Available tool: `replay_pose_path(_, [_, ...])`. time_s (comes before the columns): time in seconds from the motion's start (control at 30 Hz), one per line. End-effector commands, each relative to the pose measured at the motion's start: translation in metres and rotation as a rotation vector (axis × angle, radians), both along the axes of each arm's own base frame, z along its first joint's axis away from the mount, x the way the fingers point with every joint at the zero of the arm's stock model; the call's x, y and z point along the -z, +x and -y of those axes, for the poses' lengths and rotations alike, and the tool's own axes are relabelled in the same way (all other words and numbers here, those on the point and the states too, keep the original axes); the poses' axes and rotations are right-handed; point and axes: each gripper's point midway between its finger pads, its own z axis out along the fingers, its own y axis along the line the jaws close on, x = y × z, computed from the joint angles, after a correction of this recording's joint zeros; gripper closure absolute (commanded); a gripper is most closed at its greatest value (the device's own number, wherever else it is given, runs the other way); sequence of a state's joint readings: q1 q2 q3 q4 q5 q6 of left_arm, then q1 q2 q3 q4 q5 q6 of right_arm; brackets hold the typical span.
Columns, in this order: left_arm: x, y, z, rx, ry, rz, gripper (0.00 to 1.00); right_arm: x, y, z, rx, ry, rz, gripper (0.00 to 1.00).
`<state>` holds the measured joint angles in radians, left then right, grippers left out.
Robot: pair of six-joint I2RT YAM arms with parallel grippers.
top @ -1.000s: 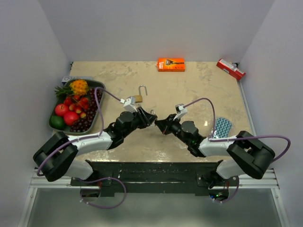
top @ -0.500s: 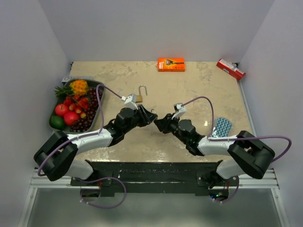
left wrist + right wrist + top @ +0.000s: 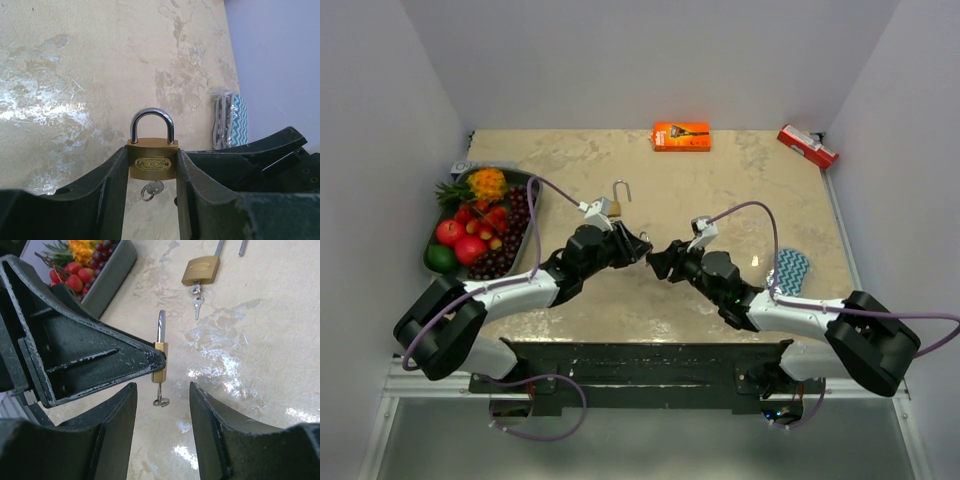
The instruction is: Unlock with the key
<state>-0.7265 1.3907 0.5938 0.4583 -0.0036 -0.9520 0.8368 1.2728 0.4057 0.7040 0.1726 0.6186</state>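
Note:
A small brass padlock (image 3: 152,161) is clamped by its sides between my left gripper's (image 3: 152,154) fingers, held above the table. Both legs of its steel shackle (image 3: 152,117) sit in the body. The key (image 3: 151,189) hangs from the bottom of the lock with its ring. In the right wrist view the same padlock (image 3: 160,362) and key (image 3: 160,393) show edge-on. My right gripper (image 3: 162,386) stands open just below the key, one finger on each side, touching nothing. From above, the left gripper (image 3: 633,246) and right gripper (image 3: 658,262) nearly meet at mid-table.
A second brass padlock (image 3: 611,207) lies behind the grippers with its shackle swung open and keys (image 3: 196,299) in it. A grey tray (image 3: 527,180) of fruit stands at the left. An orange box (image 3: 681,136), a red pack (image 3: 808,146) and a blue chevron packet (image 3: 787,268) lie farther off.
My right gripper has opened and let go of the key, which now hangs free from the padlock. The left gripper still holds the padlock in about the same place.

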Motion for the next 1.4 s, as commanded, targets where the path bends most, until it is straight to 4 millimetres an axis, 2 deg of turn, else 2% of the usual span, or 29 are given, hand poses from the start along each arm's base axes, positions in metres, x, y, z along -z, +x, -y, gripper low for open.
replay_pose_path(0.0, [-0.030,0.014,0.009,0.008,-0.040,0.083,1.00,-0.008,0.001,-0.005,-0.024,-0.014,0.011,0.51])
replay_pose_path(0.2, [-0.032,0.015,0.009,0.006,-0.041,0.085,1.00,0.013,-0.003,-0.011,-0.047,-0.024,-0.042,0.61])
replay_pose_path(0.27, [-0.030,0.015,0.009,0.006,-0.039,0.083,1.00,0.007,-0.002,-0.013,-0.050,-0.006,-0.030,0.66])
replay_pose_path(0.43, [-0.030,0.014,0.009,0.008,-0.041,0.084,1.00,0.000,0.001,-0.015,-0.049,0.013,-0.014,0.70])
replay_pose_path(0.77, [-0.028,0.013,0.007,0.005,-0.043,0.082,1.00,-0.002,0.003,-0.016,-0.042,0.025,0.000,0.80])
replay_pose_path(1.0, [-0.029,0.011,0.008,0.010,-0.050,0.082,1.00,-0.002,0.007,-0.022,-0.051,0.023,0.005,1.00])
replay_pose_path(1.23, [-0.026,0.006,0.007,0.026,-0.052,0.080,1.00,-0.003,0.011,-0.020,-0.027,0.027,0.015,1.00])
replay_pose_path(1.37, [-0.020,-0.002,0.009,0.052,-0.049,0.086,1.00,-0.012,0.014,-0.017,-0.005,0.038,0.034,1.00])
